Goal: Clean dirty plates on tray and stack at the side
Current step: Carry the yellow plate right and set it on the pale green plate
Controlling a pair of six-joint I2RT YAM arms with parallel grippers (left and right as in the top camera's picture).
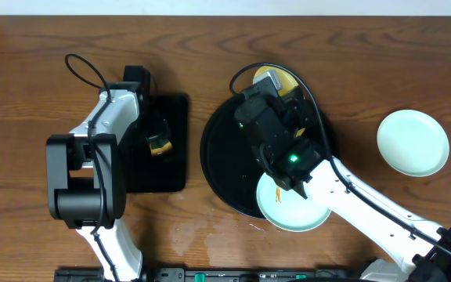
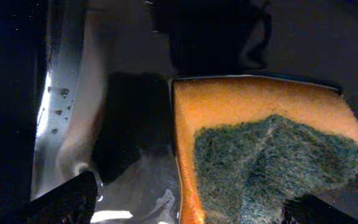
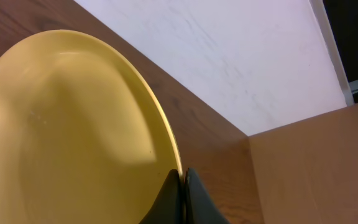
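Plate, yellow, far edge of tray: likely rigid, light, slippery; best taken by rim, where right gripper pinches it. Left gripper spread over sponge.

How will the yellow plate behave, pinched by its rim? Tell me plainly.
The yellow plate looks rigid, so it should keep its shape. Its glossy face suggests it could slip or pivot, since the right gripper pinches only the thin rim. Thin-walled, so probably light.
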